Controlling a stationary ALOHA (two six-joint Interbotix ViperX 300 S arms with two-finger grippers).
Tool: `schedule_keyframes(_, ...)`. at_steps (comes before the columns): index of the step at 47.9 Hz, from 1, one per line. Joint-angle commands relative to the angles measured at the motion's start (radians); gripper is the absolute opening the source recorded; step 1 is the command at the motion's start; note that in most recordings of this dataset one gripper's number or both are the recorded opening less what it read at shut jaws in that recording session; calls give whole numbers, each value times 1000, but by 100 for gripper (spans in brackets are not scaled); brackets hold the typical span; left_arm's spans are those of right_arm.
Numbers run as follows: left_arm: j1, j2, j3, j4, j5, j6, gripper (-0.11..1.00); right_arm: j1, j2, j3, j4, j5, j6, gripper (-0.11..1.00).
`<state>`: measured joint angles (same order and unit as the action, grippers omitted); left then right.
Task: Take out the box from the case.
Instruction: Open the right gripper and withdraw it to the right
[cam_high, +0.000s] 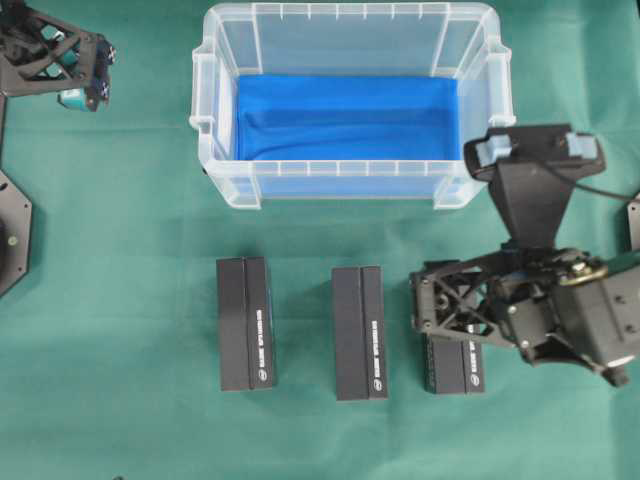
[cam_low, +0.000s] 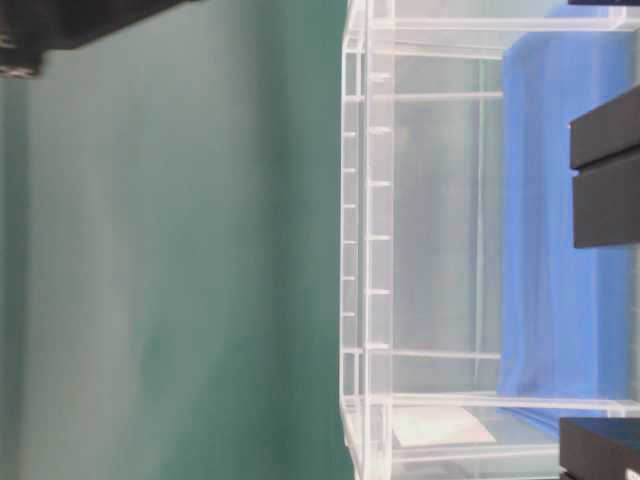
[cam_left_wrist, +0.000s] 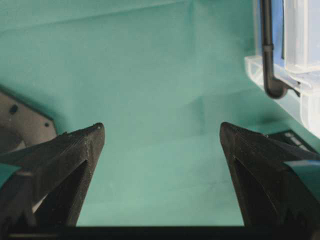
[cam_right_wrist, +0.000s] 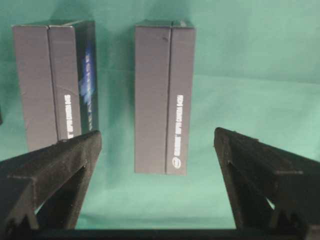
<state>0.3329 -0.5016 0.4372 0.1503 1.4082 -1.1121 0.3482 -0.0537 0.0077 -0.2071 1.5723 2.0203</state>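
Right wrist: box (cam_right_wrist: 164, 100) beyond open jaws

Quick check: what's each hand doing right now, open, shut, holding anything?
Left hand: open, holding nothing, over bare green cloth.
Right hand: open, holding nothing, above the black boxes.

A green cloth (cam_high: 120, 300) covers the whole work surface, with faint creases visible in the wrist views. A dark flat plate (cam_high: 12, 235) with angled edges lies at the left border of the overhead view, resting on the cloth.
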Motion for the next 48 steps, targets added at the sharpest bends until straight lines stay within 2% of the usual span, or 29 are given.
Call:
schedule_keyframes(1, 0, -12, -11, 0, -3, 0, 96, -2, -25, -35, -6, 14, -8, 90)
schedule_keyframes(14, 0, -12, -11, 0, -3, -3, 96, -5, -26, -31, -6, 9, -11, 90)
schedule_keyframes(23, -5, -12, -11, 0, -2, -8, 96, 2, -57, 8, 14, 9, -9, 90)
schedule_keyframes(48, -38, -12, -11, 0, 20, -48, 96, 92, -327, 268, 21, 20, 55, 90)
